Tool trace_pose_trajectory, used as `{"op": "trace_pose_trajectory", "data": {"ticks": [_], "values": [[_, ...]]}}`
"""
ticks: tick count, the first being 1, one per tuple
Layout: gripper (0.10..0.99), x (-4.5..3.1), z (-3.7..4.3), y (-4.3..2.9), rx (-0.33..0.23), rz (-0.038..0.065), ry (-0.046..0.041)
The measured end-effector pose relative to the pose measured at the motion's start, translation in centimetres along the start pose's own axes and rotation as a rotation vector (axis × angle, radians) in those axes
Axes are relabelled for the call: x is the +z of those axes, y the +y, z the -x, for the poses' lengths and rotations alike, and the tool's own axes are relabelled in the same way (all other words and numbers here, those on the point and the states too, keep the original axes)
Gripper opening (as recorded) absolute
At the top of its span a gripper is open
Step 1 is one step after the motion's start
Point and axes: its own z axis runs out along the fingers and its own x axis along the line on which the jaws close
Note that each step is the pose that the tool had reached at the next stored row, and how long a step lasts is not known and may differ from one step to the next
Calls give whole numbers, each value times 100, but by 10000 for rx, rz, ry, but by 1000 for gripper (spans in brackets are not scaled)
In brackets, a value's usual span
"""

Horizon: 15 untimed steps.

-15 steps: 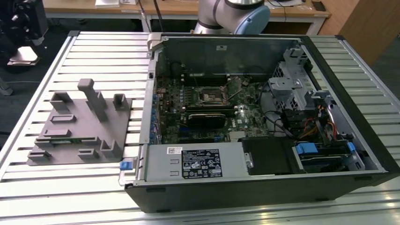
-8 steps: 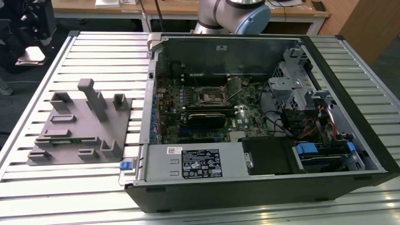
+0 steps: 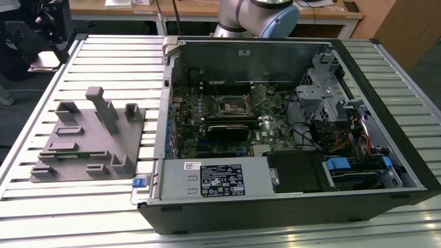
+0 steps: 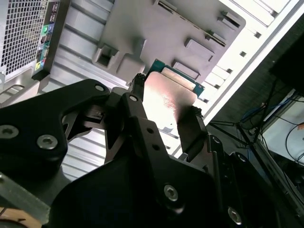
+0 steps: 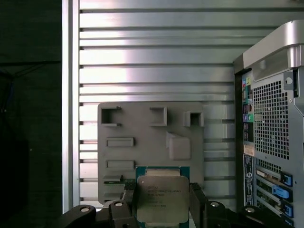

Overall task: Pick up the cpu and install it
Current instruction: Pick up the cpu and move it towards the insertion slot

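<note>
In both wrist views my gripper (image 5: 162, 194) (image 4: 166, 95) is shut on the cpu (image 5: 161, 204) (image 4: 164, 102), a thin square chip with a pale metal top and a green edge. One black finger (image 5: 129, 199) (image 4: 137, 95) presses each of two opposite sides. The chip hangs in the air above the grey fixture plate (image 5: 142, 128) (image 4: 156, 28) (image 3: 90, 139), beside the open computer case (image 3: 386, 103). Inside the case, the dark square socket frame (image 3: 233, 105) on the motherboard has a hollow centre.
The case's rear panel (image 5: 270, 118) (image 4: 23, 33) stands close to the fixture plate. A grey box with a label (image 3: 214, 178) and a drive cage (image 3: 324, 93) sit inside the case. The slatted metal table (image 3: 41, 206) carries everything. The arm's base (image 3: 258, 18) rises behind the case.
</note>
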Motion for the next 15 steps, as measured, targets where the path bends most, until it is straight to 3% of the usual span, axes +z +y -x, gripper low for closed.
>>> {"op": "trace_pose_trajectory", "data": {"ticks": [7, 15], "values": [[533, 0, 170, 5, 0, 0, 6], [533, 2, 429, 13, 0, 0, 10]]}}
